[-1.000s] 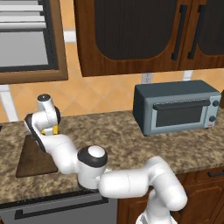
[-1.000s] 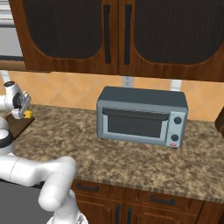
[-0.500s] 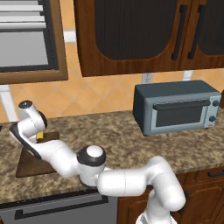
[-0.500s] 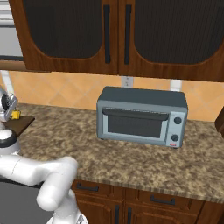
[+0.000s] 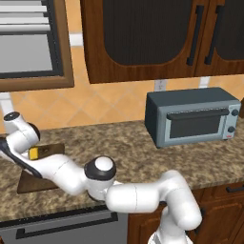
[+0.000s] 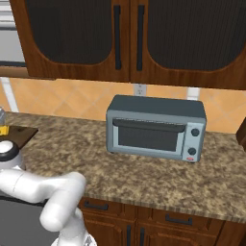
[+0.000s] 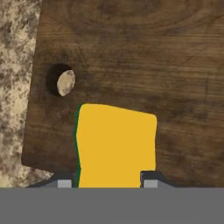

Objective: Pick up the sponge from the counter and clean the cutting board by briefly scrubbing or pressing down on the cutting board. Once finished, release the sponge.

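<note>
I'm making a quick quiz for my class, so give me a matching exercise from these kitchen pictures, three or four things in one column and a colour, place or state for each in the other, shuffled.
Things:
1. sponge
2. cutting board
3. toaster oven
4. counter

Descriptions:
A. speckled brown-and-tan stone
B. grey-blue box with its door shut
C. dark wood with a small hole near one end
D. yellow face showing, held in the pincer over the board

Pairs: 1-D, 2-C, 3-B, 4-A

no readable text, just a small red label on the toaster oven's front, no numbers or signs anywhere
</note>
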You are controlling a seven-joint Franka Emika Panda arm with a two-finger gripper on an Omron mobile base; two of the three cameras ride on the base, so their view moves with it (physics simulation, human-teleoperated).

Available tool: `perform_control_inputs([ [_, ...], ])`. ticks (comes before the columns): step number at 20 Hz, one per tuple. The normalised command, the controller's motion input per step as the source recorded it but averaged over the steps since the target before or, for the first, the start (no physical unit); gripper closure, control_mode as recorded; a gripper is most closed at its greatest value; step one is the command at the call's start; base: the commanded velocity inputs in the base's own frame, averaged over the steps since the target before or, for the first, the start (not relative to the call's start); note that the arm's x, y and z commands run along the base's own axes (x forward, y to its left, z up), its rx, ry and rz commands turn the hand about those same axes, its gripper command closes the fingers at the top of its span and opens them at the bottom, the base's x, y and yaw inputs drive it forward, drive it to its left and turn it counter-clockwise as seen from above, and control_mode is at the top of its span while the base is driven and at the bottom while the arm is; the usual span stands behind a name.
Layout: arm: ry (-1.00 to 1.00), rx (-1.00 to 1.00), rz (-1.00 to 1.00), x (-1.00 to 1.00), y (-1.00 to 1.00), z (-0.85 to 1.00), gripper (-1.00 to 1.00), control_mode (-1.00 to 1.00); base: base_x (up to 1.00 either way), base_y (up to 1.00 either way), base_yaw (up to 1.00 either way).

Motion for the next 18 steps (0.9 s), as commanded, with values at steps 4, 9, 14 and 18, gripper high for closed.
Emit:
perform_control_inputs([
  [4, 0.09, 0.0, 0.0, -0.9, 0.02, -0.34, 1.0, -1.0, 0.0, 0.0, 0.0],
  [9, 0.01, 0.01, 0.0, -1.0, -0.03, -0.46, 1.0, -1.0, 0.0, 0.0, 0.0],
  [14, 0.0, 0.05, 0.0, -1.0, -0.21, -0.46, 1.0, -1.0, 0.0, 0.0, 0.0],
  [18, 0.0, 0.09, 0.01, -1.0, -0.35, -0.38, 1.0, -1.0, 0.0, 0.0, 0.0],
])
